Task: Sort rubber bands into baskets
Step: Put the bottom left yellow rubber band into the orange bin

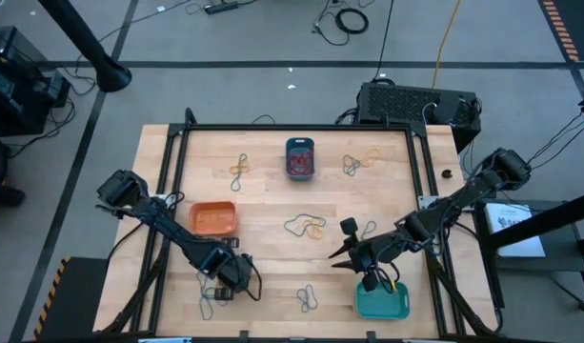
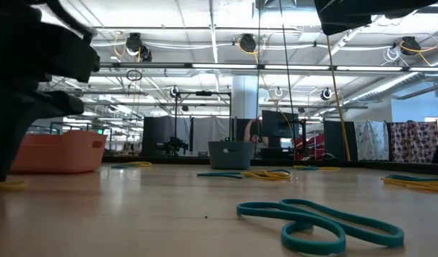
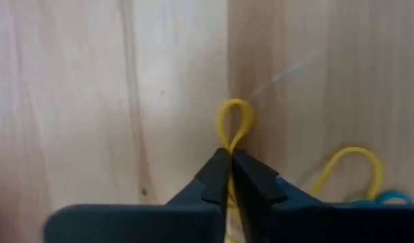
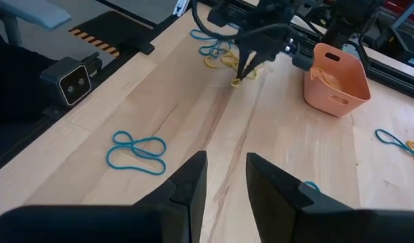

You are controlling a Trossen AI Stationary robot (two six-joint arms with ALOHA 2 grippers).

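My left gripper [image 1: 223, 283] is near the table's front left, shut on a yellow rubber band [image 3: 234, 128]. It also shows in the right wrist view [image 4: 246, 71]. The orange basket [image 1: 213, 219] stands just beyond it. My right gripper [image 4: 227, 177] is open and empty, beside the turquoise basket [image 1: 382, 301] at the front right [image 1: 341, 255]. The dark teal basket [image 1: 299, 158] holds red bands at the far middle. Loose bands lie flat on the wood: a blue one [image 4: 136, 152], a yellow one [image 3: 348, 169], and blue and yellow ones mid-table [image 1: 306, 227]. My left gripper pinches the yellow band between its two fingertips [image 3: 223, 177]. A small loop end [image 3: 234, 121] sticks out past them. The fingers come from above, slanting down [image 4: 247, 64]. Whether the loop rests on the wood or hangs just above it, I cannot tell.
More bands lie at the far left [image 1: 239, 170], far right [image 1: 353, 164] and front middle [image 1: 308, 298]. A teal band [image 2: 319, 221] lies close in the low view. A black frame rail [image 1: 168, 191] borders the table. A black box [image 1: 415, 103] stands behind the far right corner.
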